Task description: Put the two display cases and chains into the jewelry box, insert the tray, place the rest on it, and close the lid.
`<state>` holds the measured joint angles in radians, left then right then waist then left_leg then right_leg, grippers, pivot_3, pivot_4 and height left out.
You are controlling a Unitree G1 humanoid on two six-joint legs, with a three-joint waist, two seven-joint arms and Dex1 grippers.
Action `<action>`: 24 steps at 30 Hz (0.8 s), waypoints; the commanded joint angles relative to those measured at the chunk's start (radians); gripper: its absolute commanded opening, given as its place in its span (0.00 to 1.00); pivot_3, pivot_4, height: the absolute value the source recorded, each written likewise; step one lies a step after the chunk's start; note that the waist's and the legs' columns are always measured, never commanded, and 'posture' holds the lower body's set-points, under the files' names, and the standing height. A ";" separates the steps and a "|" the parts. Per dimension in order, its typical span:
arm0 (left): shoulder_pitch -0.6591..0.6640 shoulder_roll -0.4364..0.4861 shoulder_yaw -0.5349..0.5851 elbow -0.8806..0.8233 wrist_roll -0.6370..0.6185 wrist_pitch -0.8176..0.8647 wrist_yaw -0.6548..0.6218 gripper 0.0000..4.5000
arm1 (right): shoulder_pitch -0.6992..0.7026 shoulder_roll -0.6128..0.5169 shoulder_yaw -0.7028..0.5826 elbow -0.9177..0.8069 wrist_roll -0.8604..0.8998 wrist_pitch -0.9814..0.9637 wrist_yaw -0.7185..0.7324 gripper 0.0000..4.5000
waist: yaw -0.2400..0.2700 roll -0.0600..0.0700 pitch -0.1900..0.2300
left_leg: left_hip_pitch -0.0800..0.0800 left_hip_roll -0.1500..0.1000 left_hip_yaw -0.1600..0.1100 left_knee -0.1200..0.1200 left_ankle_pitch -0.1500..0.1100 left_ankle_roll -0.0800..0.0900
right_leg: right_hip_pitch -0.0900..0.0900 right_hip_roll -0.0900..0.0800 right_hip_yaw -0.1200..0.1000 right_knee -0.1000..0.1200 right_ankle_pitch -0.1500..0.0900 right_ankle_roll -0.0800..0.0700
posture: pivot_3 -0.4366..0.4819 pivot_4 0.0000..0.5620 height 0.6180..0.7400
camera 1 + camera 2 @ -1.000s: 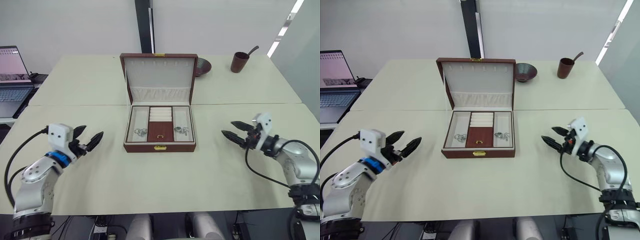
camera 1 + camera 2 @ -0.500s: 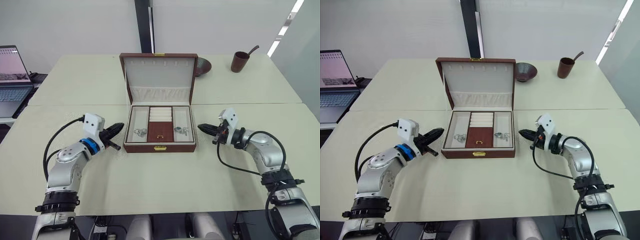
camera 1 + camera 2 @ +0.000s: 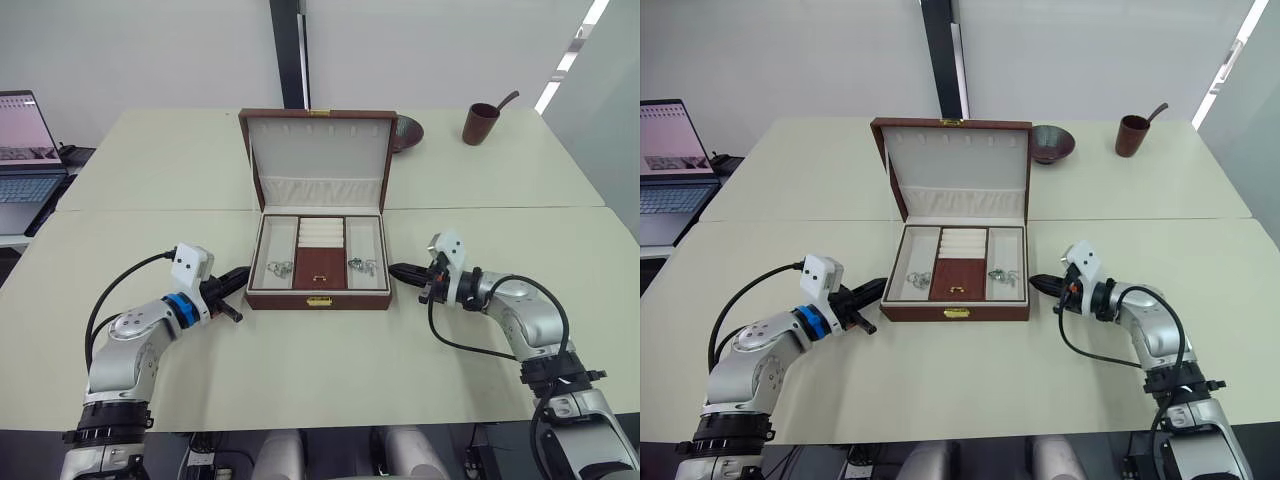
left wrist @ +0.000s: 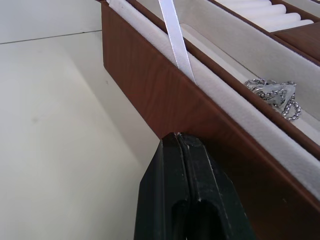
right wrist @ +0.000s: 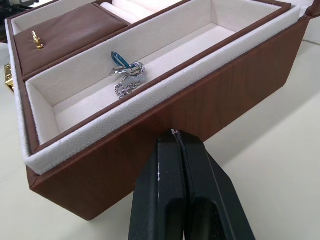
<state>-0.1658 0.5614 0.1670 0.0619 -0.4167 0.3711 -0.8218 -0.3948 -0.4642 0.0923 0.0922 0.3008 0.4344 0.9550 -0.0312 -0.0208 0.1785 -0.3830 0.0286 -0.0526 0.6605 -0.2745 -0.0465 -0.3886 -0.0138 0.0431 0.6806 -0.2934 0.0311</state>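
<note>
I see my left pincer [image 4: 176,137] pressed closed, tips touching the jewelry box [image 3: 320,298] wall; my right pincer [image 5: 172,134] is likewise closed against the opposite wall.

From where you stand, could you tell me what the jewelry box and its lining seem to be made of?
The jewelry box looks like wood or a wood-grain veneer: reddish-brown with a faint grain and a smooth, low sheen. Its lining seems to be cream velvet or felt, judging by the matte, fuzzy nap along the rim. The small front clasp looks like gold-toned metal.
</note>
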 commanded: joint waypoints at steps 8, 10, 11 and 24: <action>0.106 0.033 -0.093 -0.222 -0.072 0.115 -0.131 0.00 | 0.117 -0.024 0.021 -0.258 0.096 0.133 0.034 0.00 | 0.001 0.000 0.000 | 0.000 0.000 0.000 0.000 0.000 0.000 | 0.001 -0.002 0.000 0.000 0.000 0.000 | 0.48 0.27 1.00; 0.134 0.041 -0.096 -0.252 -0.077 0.129 -0.131 0.00 | 0.152 -0.026 0.016 -0.306 0.106 0.157 0.025 0.00 | 0.001 0.000 0.000 | 0.000 -0.001 0.000 0.000 0.000 0.000 | 0.001 -0.002 0.000 0.000 0.000 0.000 | 0.48 0.27 1.00; 0.148 0.045 -0.097 -0.267 -0.083 0.138 -0.133 0.00 | 0.171 -0.025 0.015 -0.332 0.111 0.169 0.019 0.00 | 0.001 0.000 0.000 | 0.000 -0.001 0.000 0.000 0.000 0.000 | 0.001 -0.002 0.000 0.000 0.000 0.000 | 0.48 0.27 1.00; 0.256 0.052 -0.084 -0.370 -0.105 0.176 -0.120 0.00 | 0.267 -0.018 -0.014 -0.457 0.133 0.235 -0.039 0.00 | 0.000 0.001 -0.001 | 0.002 -0.001 0.001 0.000 0.000 0.000 | 0.001 -0.001 0.001 0.000 0.000 0.001 | 0.48 0.27 1.00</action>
<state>0.0786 0.6399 0.1849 -0.2407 -0.4725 0.5377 -0.8761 -0.1265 -0.5145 0.0167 -0.2988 0.3678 0.6702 0.8871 -0.0313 -0.0202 0.1780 -0.3813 0.0276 -0.0515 0.6604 -0.2745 -0.0465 -0.3873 -0.0152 0.0439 0.6802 -0.2939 0.0317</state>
